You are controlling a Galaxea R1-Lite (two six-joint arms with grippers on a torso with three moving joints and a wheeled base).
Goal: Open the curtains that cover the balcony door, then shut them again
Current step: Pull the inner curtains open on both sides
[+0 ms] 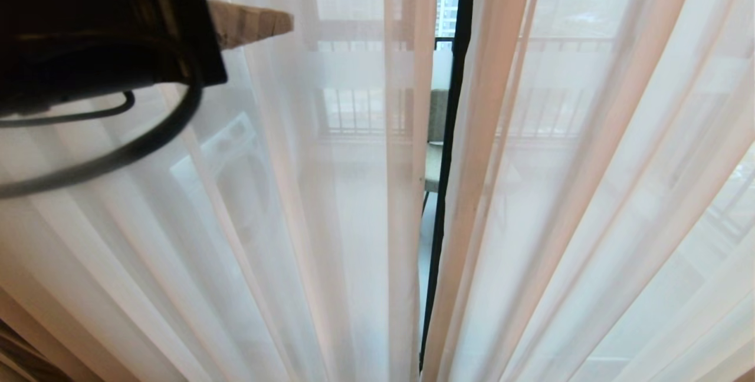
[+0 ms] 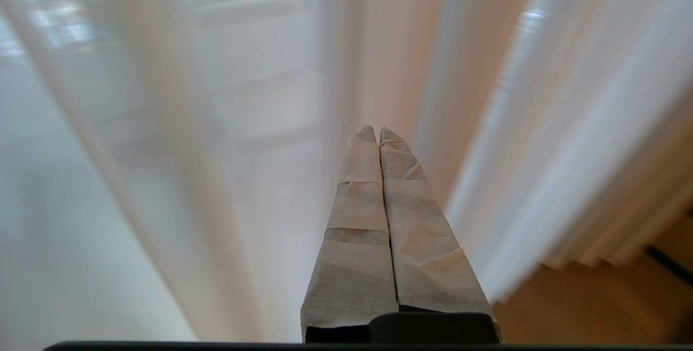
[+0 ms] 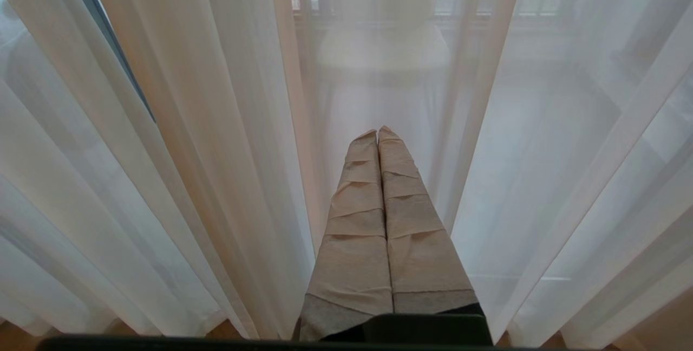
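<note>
The left tool point(image 1: 277, 21), fingers pressed together and empty, points rightward toward the curtains' point(image 1: 330, 223) vertical centre gap.

All three cameras face the sheer curtains point(image 1: 330, 205) closely.

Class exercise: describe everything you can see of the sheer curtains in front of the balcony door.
The sheer curtains are thin, see-through white fabric hanging in long vertical pleats, with warmer cream tones along the folds. Two panels meet near the middle of the head view, leaving a narrow gap where the balcony door frame shows dark. Railings and buildings show faintly through the cloth. The left gripper, shut, is raised before the left panel; contact cannot be judged.
</note>
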